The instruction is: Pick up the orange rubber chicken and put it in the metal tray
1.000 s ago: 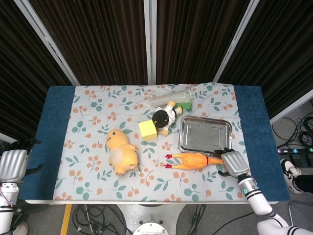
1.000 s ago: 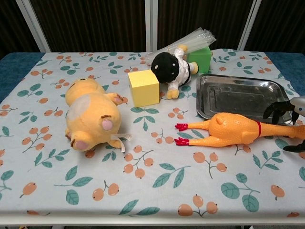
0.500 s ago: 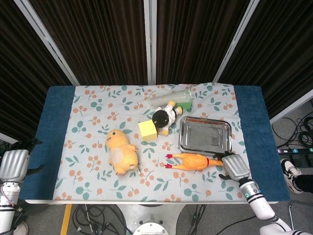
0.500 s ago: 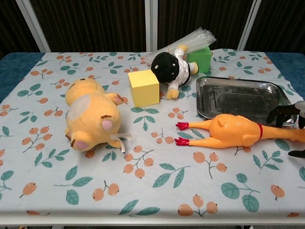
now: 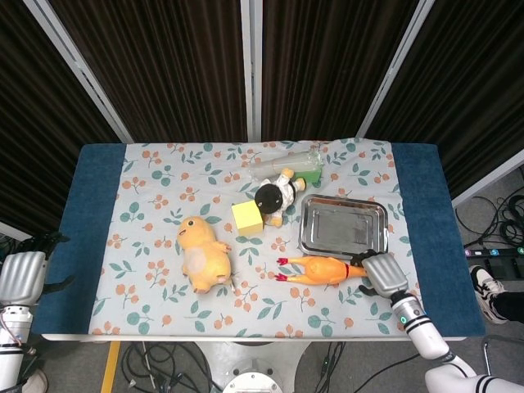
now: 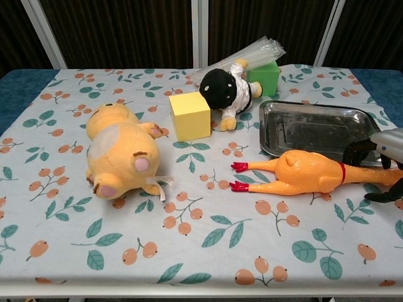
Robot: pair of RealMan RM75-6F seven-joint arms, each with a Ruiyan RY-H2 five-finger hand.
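Straddling rubber chicken (image 6: 313, 174) neck, robot hand (image 6: 381, 157) fingers apart.

Yellow plush (image 6: 123, 151), yellow cube (image 6: 189, 116), black-headed doll (image 6: 227, 89), green block (image 6: 263, 77), perhaps plastic tubes (image 6: 242, 55).

In the chest view, we see the right robot hand (image 6: 382, 165) cut off by the right edge, so we cannot tell whether its fingers (image 6: 359, 150) touch the orange rubber chicken (image 6: 308, 174). The chicken's head is hidden beneath that robot hand. We see the left robot hand (image 5: 23, 277) cropped by the left edge in the head view.
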